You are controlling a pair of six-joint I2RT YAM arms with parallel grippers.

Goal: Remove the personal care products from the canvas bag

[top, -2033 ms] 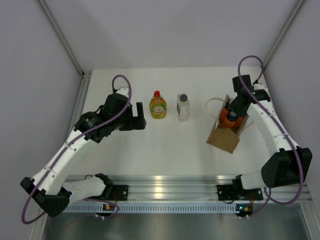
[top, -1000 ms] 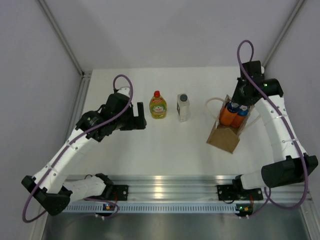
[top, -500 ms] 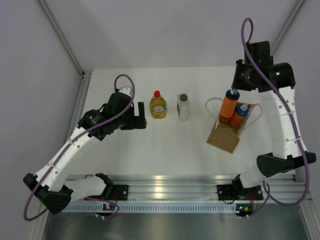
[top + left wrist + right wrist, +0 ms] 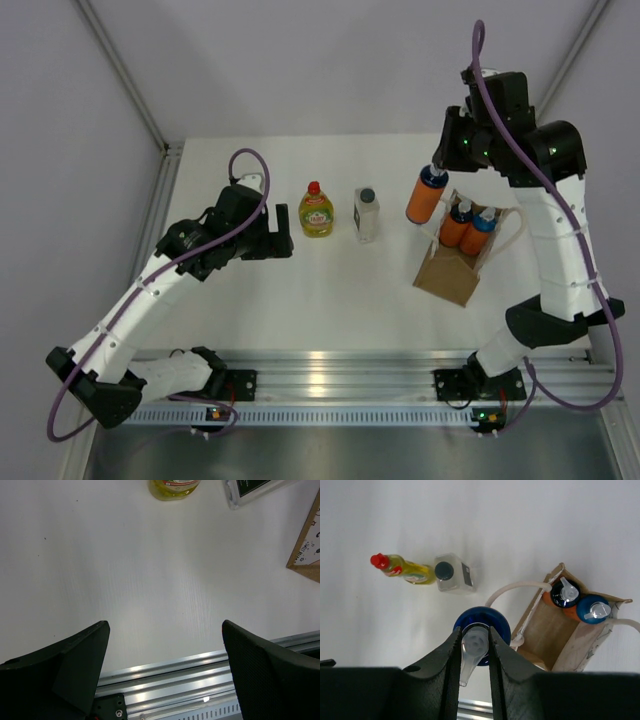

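The tan-brown canvas tote bag (image 4: 447, 275) stands upright on the white desk (image 4: 330, 300), nearest the arm bases. Two orange blue-topped bottles (image 4: 456, 230) are inside it. The left end effector (image 4: 165, 645) hovers over bare desk, fingers spread, gripping nothing. Beyond it, the yellow-green bottle with red cap (image 4: 317, 215) and the whitish rectangular bottle with dark cap (image 4: 367, 217) stand side by side, not touching. Farthest, the right end effector (image 4: 475, 647) pinches the third orange bottle (image 4: 422, 200) by its blue pump top. The bottle hangs above the white loop handle (image 4: 507, 591), just beside the bag.

Procedure: keep the bottle vertical and move it sideways clear of the handle. Lower it between the whitish bottle and the bag, touching neither. Release only once the base sits flat.
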